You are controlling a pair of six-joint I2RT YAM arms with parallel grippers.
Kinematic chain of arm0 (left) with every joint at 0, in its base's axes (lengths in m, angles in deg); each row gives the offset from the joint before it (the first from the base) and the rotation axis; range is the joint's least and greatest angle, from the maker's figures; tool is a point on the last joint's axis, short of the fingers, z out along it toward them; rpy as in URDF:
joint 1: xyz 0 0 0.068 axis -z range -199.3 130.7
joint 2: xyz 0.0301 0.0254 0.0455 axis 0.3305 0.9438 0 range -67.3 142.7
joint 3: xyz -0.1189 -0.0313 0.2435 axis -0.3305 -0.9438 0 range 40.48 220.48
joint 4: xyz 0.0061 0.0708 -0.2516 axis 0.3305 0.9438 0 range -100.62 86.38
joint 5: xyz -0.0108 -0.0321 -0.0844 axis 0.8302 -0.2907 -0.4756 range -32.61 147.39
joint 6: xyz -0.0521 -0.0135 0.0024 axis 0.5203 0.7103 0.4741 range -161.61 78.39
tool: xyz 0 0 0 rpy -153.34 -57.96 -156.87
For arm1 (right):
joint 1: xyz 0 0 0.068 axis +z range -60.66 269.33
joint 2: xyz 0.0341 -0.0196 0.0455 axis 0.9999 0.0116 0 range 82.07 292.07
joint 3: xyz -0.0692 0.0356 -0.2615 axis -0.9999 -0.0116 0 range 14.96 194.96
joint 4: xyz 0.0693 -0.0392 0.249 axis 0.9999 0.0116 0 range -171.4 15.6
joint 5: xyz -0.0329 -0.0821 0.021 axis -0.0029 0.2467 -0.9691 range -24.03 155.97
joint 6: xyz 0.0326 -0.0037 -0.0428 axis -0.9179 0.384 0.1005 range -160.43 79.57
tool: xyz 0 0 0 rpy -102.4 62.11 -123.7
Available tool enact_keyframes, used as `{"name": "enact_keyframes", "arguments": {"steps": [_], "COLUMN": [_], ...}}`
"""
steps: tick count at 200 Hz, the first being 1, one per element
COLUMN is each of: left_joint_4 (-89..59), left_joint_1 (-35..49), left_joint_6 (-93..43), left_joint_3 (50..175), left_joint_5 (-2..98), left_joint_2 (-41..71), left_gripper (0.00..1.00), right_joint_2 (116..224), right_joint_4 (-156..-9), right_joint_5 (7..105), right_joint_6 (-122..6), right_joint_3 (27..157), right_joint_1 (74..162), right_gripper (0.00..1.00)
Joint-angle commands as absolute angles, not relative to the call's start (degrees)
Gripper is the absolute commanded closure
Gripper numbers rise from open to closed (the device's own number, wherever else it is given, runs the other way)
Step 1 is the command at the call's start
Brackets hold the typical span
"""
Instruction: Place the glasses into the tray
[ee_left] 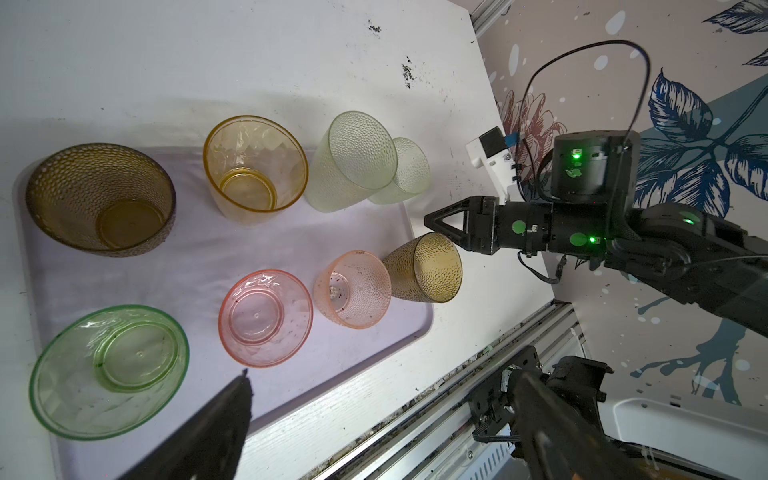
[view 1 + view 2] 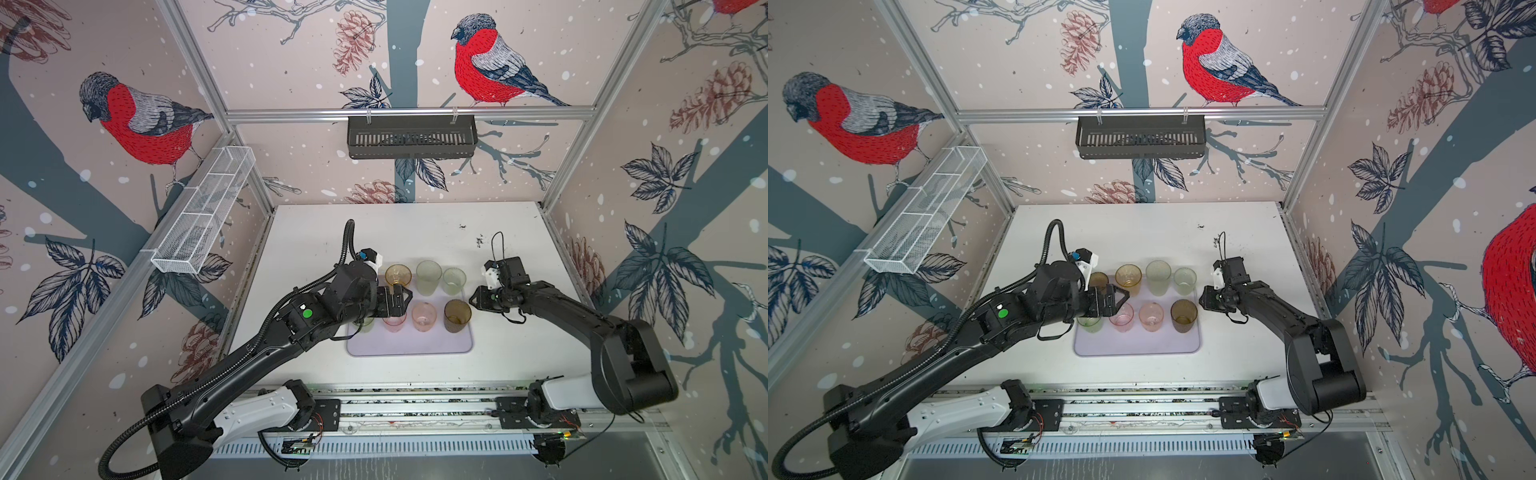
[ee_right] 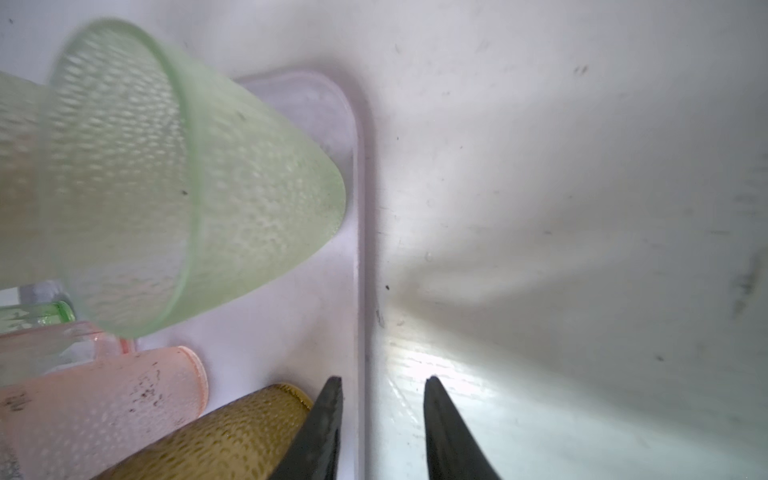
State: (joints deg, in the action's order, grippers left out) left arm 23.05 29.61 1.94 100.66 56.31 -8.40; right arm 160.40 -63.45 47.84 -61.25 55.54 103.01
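The lilac tray (image 2: 409, 347) holds the glasses in two rows. At the back stand an amber one (image 2: 398, 275) and two pale green ones (image 2: 428, 277) (image 2: 454, 281), with a brown one (image 2: 1098, 280) showing past my left arm. At the front are a green one (image 1: 108, 370), two pink ones (image 1: 266, 318) (image 1: 353, 289) and a brown one (image 2: 457, 316). My left gripper (image 2: 399, 299) hangs wide open over the tray's left half, holding nothing. My right gripper (image 3: 382, 380) is open by a narrow gap over the tray's right rim (image 3: 359, 249), beside the brown glass (image 3: 216, 440), empty.
A black slotted basket (image 2: 411, 137) hangs on the back wall and a white mesh basket (image 2: 203, 212) on the left wall. Dark specks (image 2: 480, 240) mark the white table behind the tray. The arms' rail (image 2: 415, 409) runs along the front edge.
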Motion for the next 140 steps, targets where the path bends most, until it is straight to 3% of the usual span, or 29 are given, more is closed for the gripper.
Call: {"name": "enact_keyframes", "arguments": {"steps": [1, 71, 140], "left_joint_4": [23.38, 25.11, 29.63], "left_joint_1": [29.18, 20.61, 8.51], "left_joint_6": [2.16, -1.36, -7.51], "left_joint_3": [101.19, 99.78, 100.01], "left_joint_5": [57.66, 53.95, 54.66], "left_joint_2": [-8.76, -11.42, -13.15], "left_gripper": [0.02, 0.02, 0.02], "right_joint_2": [156.14, 148.62, 138.80], "right_joint_4": [-61.76, -52.08, -52.00], "right_joint_5": [50.18, 59.06, 69.26], "right_joint_6": [-61.18, -61.89, -63.18], "right_joint_3": [55.65, 62.29, 64.01], "right_joint_1": [102.53, 99.68, 98.13], "right_gripper": [0.61, 0.56, 0.39]}}
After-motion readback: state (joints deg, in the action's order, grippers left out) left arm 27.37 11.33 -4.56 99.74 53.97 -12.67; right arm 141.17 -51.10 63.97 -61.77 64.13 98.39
